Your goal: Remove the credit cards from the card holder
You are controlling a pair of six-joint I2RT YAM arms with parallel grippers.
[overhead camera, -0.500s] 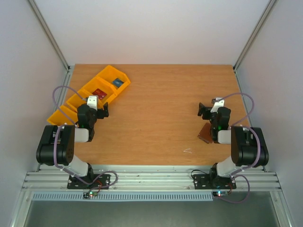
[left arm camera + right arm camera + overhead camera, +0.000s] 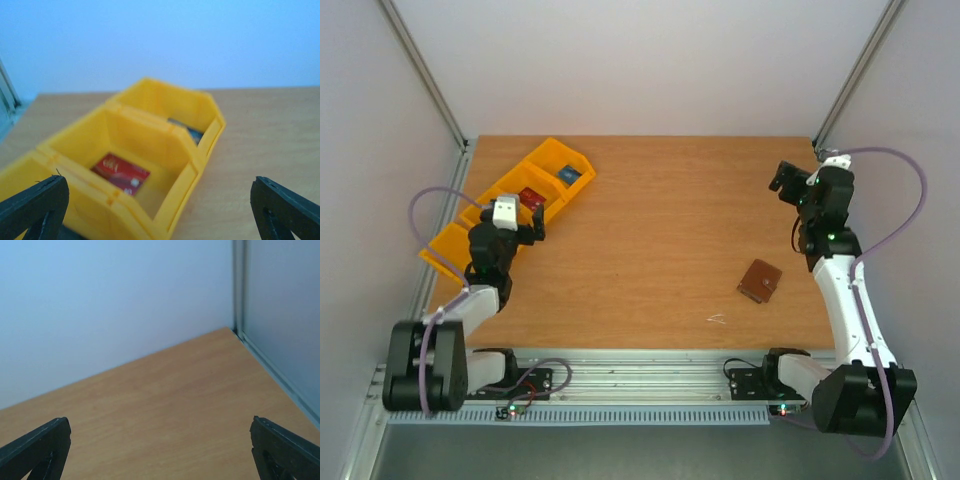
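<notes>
Right of table (image 2: 660, 250) centre, the card holder (image 2: 760, 281) lay shut, both left gripper (image 2: 160, 207) (above the yellow bins (image 2: 186, 177), likely the drop-off) and right gripper (image 2: 160, 447) spread wide, empty.

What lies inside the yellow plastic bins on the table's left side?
A dark bluish card lies in the farthest yellow plastic bin; a flat red card lies in the next one. The nearer bins' floors are partly hidden by the left arm.
</notes>
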